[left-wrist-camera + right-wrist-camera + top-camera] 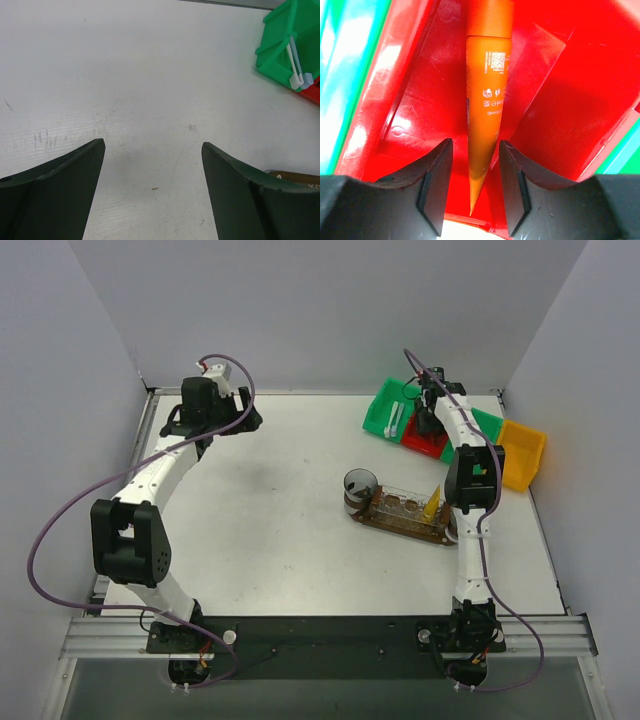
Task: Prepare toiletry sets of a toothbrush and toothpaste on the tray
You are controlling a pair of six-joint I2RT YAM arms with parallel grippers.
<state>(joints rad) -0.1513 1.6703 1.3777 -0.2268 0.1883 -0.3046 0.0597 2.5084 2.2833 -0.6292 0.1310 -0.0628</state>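
My right gripper (475, 145) hangs inside the red bin (560, 100), open, its jaws on either side of an orange toothpaste tube (487, 85) with a gap on each side. In the top view that gripper (428, 428) is over the red bin (425, 445). White toothbrushes (295, 65) lie in the green bin (385, 410). The dark wooden tray (400, 518) carries small clear cups (400, 502) and a yellow tube (432, 505). My left gripper (153, 145) is open over bare table at the far left (248, 418), holding nothing.
A dark round cup (358, 485) stands at the tray's left end. A yellow bin (522, 455) sits at the right edge behind my right arm, with another green bin (487, 425) beside it. Grey walls enclose the table.
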